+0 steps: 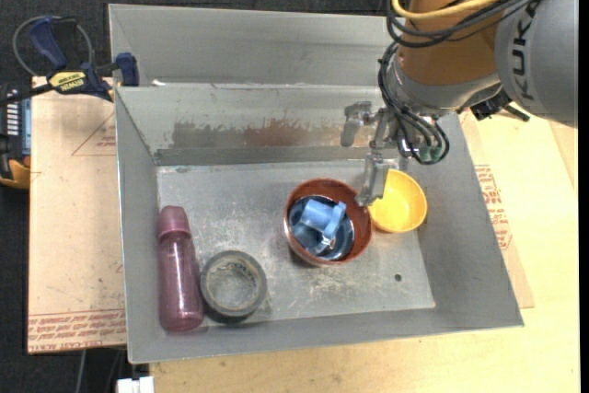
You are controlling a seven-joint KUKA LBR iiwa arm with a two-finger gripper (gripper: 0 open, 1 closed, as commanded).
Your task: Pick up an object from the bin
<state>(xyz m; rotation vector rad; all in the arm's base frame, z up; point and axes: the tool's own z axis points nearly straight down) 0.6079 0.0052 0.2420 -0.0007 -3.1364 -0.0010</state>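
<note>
The bowl nearest the jaws is round and reddish brown, with a thick rim. It stands upright on the floor of the grey metal bin, a little right of the middle. Inside it lies a light blue plastic piece on darker blue; its shape is hard to make out, and whether it is one thing or several cannot be told. The jaws come down from the upper right, with a slim grey metal part reaching to the bowl's right rim, in the narrow space between this bowl and a yellow cup. The cup lies just beside the bowl on its right, tilted with its opening towards the camera, and its left edge is hidden behind the metal part. Whether the jaws are released or clenched cannot be told, since the wrist's orange cover and looped cables block the view from above, and nothing is seen held between them. Well apart, at the left of the bin, a pink bottle lies on its side along the left wall. A roll of grey tape lies flat just beside it on the right, near the front wall.
</note>
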